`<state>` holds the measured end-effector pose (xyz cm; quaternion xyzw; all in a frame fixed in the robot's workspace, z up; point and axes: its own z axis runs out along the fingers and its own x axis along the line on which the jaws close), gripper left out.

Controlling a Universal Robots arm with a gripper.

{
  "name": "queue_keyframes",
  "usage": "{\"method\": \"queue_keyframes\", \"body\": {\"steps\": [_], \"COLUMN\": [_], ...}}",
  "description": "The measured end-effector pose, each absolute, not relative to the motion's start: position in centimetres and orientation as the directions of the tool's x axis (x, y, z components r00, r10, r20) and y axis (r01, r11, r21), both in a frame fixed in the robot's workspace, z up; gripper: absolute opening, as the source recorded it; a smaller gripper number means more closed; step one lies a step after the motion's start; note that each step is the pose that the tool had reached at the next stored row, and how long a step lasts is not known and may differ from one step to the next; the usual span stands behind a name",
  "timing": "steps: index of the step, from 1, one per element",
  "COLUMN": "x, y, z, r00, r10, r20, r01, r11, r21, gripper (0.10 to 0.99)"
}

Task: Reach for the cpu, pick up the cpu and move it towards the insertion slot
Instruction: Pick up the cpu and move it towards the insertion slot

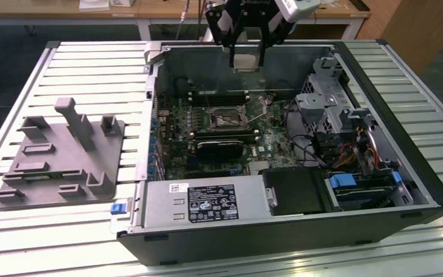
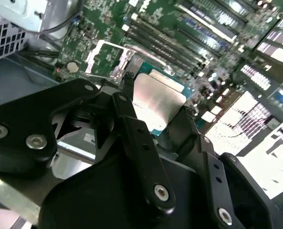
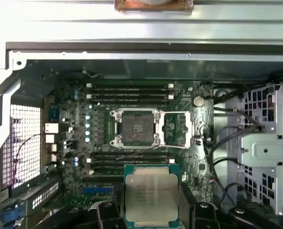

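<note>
The cpu is a small square chip with a silvery top, and my gripper is shut on it, one black finger on each side edge. It hangs over the inside of the open computer case. In the first wrist view the cpu sits between my fingers, and the insertion slot lies beyond it on the green board, its metal frame swung open. In the exterior view the insertion slot is below and nearer than the chip. The second wrist view shows the cpu clamped between the black fingers.
Grey plastic fixture blocks stand on the slatted table at the exterior view's left. Inside the case are a long black card, long memory slots, a power supply and a metal drive cage with cables.
</note>
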<state>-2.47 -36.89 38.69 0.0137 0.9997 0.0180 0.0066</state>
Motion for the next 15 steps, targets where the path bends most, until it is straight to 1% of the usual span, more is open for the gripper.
{"method": "queue_keyframes", "body": {"steps": [12, 15], "x": [-1.8, -1.8], "y": [-33.8, -33.4], "z": [38.1, 37.8], "r00": [-1.000, -1.000], "r10": [0.028, 0.028], "r20": [-0.013, -0.013], "r01": [0.027, 0.027], "r11": [0.999, 0.999], "r21": [0.036, 0.036], "gripper": [0.533, 0.533]}}
